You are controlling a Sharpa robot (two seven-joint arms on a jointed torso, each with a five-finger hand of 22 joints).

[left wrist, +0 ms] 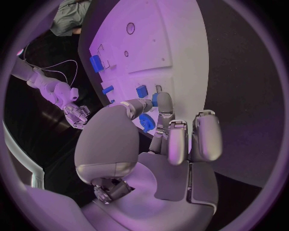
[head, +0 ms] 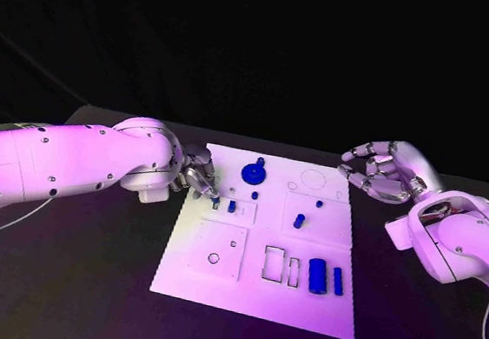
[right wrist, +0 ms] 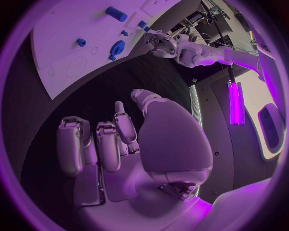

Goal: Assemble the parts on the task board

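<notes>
Black table (head: 73,282) under everything, with the white board (head: 259,300) lying flat in the middle. Two white arms reaching in, one from each side.

Left hand (head: 196,178) low over the board's left edge, near the far end; fingers curled close around a small blue part (left wrist: 146,122), touching it at the tips. Cannot tell for sure whether actually gripped.

Right hand (head: 380,170) raised off the table just past the board's far right corner, fingers apart and loosely bent, holding nothing.

On the board: blue round disc piece (head: 254,174) near the far edge, beside an empty circular outline. Fat blue cylinder (head: 317,275) lying near the right edge, with a thinner blue bar (head: 338,280) just beside it. Small blue peg (head: 298,221) standing towards the middle right. Smaller blue bit (head: 232,206) close by the left fingertips.
</notes>
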